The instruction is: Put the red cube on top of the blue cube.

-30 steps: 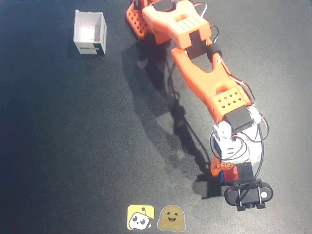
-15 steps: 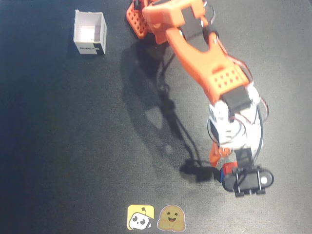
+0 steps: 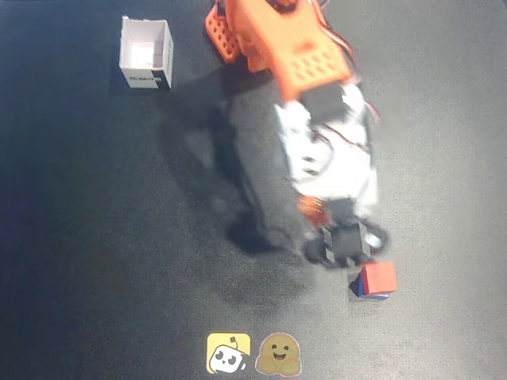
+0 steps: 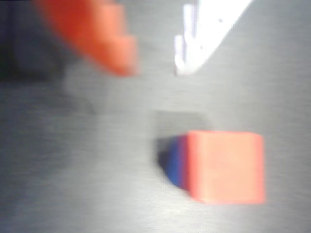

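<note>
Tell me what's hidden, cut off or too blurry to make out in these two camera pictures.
- Blue cube: mostly covered by the red cube in the overhead view; only a sliver shows in the wrist view.
- Tool: motion-blurred overhead, so open or shut is unclear; in the wrist view only smeared orange and white parts show.
- Print on the white box: too small to read.
</note>
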Robot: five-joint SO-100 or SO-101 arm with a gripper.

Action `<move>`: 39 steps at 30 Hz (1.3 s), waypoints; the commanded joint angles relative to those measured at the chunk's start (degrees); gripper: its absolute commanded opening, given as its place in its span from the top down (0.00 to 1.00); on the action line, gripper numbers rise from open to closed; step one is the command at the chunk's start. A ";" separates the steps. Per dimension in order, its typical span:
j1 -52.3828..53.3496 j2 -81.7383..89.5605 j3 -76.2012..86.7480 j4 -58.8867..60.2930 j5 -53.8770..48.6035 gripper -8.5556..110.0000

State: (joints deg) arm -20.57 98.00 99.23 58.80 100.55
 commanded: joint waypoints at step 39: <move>19.25 61.26 57.13 1.58 -8.44 0.93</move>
State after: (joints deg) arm -1.85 154.86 155.48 59.68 92.99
